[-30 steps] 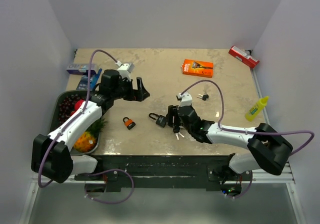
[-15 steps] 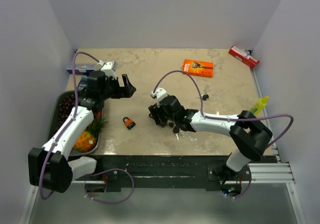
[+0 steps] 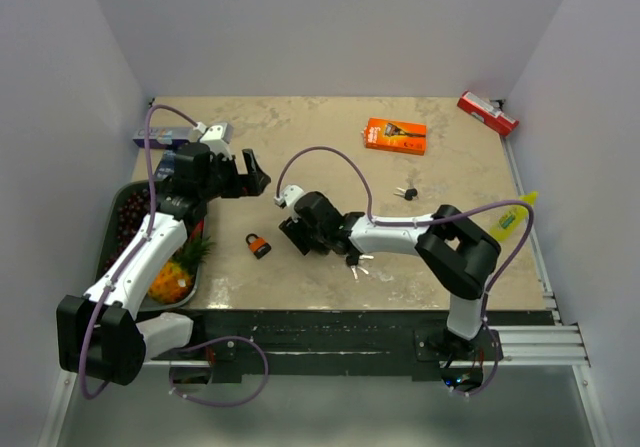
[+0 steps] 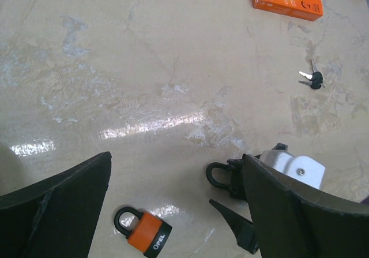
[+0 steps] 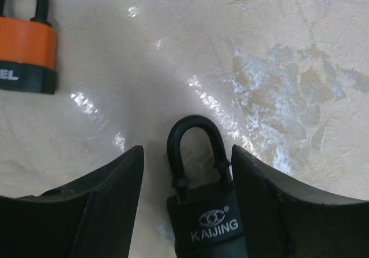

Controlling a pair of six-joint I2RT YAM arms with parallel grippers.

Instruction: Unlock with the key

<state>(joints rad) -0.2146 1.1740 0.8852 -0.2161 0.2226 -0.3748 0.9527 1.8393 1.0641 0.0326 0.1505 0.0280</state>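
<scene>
Glossy marbled table (image 5: 300,44); blk padlock (image 5: 210,226), arched shackle (image 5: 193,121), flanked by R hand (image 5: 187,154)

black lock (image 5: 204,226), orange padlock (image 4: 147,235), mottled beige table (image 4: 144,67)

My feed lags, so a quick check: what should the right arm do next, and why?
Probably close the right gripper on the black padlock. Its open fingers straddle the lock, shackle pointing out between them, so a squeeze should pin it. The keys lie loose on the table.

Robot lab test cell — white walls (image 3: 330,27) around a marbled tabletop (image 3: 320,132), cabled arms (image 3: 140,252) on a metal rail (image 3: 540,339)
</scene>
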